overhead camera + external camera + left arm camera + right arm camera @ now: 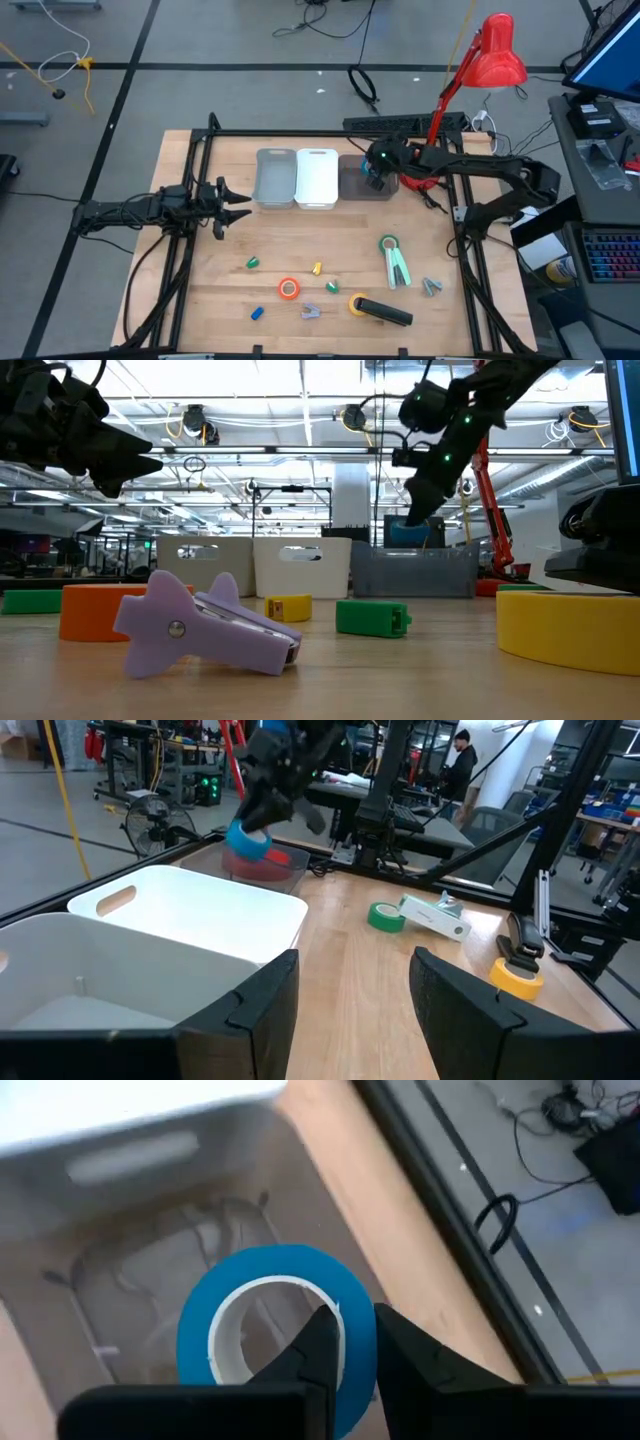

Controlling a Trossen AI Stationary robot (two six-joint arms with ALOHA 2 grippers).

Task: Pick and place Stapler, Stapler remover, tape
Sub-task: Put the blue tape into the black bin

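Observation:
My right gripper [377, 172] hangs over the clear dark bin [362, 185] at the far side, shut on a blue tape roll [270, 1330]. The left wrist view shows this roll [247, 840] just above the bin. Flat on the table lie a green tape roll [388, 243], a light green stapler [398, 268], a yellow tape roll [357, 304], a black stapler [386, 313], an orange tape roll [289, 289], a purple staple remover [205, 625] and a grey staple remover [432, 287]. My left gripper [240, 203] waits open at the left, holding nothing. My right gripper pinches the blue roll's wall [356, 1330], one finger [318, 1345] inside the ring and the other [405, 1350] outside. The fingers slant down from the table's right side. The roll is lifted clear, over the clear bin.
A grey bin [275, 178] and a white bin [317, 178] stand left of the clear one. Small coloured blocks [253, 263] lie among the tools at the near side. A red lamp [495, 50] stands behind the right arm.

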